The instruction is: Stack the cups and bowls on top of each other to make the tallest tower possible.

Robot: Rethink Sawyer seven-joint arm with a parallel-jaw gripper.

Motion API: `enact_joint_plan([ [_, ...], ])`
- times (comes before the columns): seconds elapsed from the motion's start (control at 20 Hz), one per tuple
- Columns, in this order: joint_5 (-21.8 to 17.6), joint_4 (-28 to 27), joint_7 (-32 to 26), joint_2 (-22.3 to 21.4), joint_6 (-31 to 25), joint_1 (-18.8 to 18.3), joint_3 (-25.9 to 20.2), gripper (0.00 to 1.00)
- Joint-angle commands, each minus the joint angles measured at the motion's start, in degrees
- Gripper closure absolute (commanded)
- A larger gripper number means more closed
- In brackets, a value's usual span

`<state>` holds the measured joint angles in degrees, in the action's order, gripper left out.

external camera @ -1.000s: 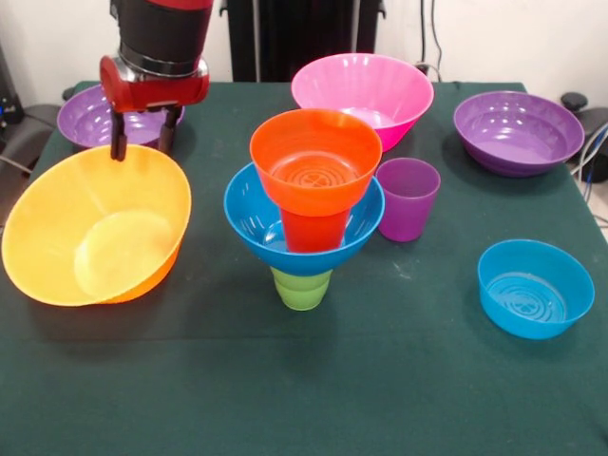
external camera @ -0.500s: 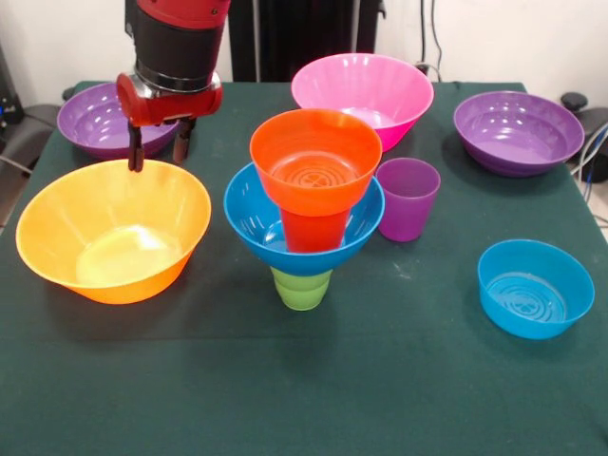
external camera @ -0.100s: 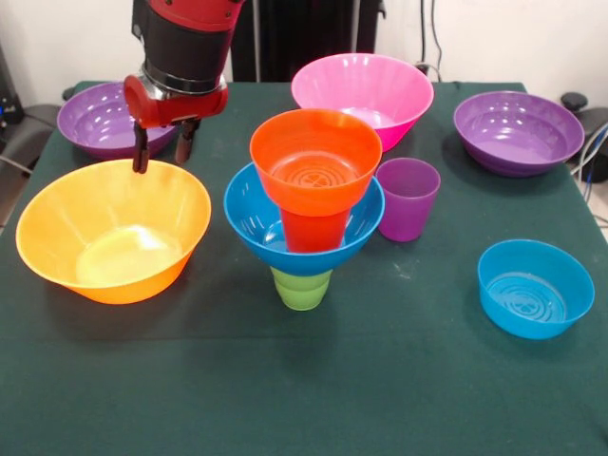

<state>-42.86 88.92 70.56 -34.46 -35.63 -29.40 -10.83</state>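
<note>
Tower [external camera @ -0.100s: 309, 204] upright mid-table, axis vertical, bowl mouths up, green cup [external camera @ -0.100s: 302, 288] upright at base, my gripper [external camera @ -0.100s: 161, 152] near the far left corner, fingers [external camera @ -0.100s: 141, 152] slightly spread astride the yellow-orange bowl [external camera @ -0.100s: 114, 233] far rim, pinching nothing.

Tool [external camera @ -0.100s: 161, 152] straddles far rim of yellow-orange bowl [external camera @ -0.100s: 114, 228], which sits upright on bench [external camera @ -0.100s: 380, 380]. Beside it, tower [external camera @ -0.100s: 309, 209] stands intact: green cup, blue bowl, orange cup, orange bowl.
</note>
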Motion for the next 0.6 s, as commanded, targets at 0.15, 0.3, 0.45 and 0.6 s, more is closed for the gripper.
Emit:
enact_joint_plan([
  [0.15,-4.01,-3.37,-1.96,1.22,3.68,0.5,-3.05,0.0],
  [0.3,-2.87,-3.0,-2.51,2.33,3.81,-0.61,-4.27,0.0],
  [0.45,-2.28,-2.78,-2.4,2.8,4.06,-0.92,-4.93,0.0],
  [0.6,-0.29,-1.86,-2.63,3.44,3.63,-2.44,-6.37,0.0],
])
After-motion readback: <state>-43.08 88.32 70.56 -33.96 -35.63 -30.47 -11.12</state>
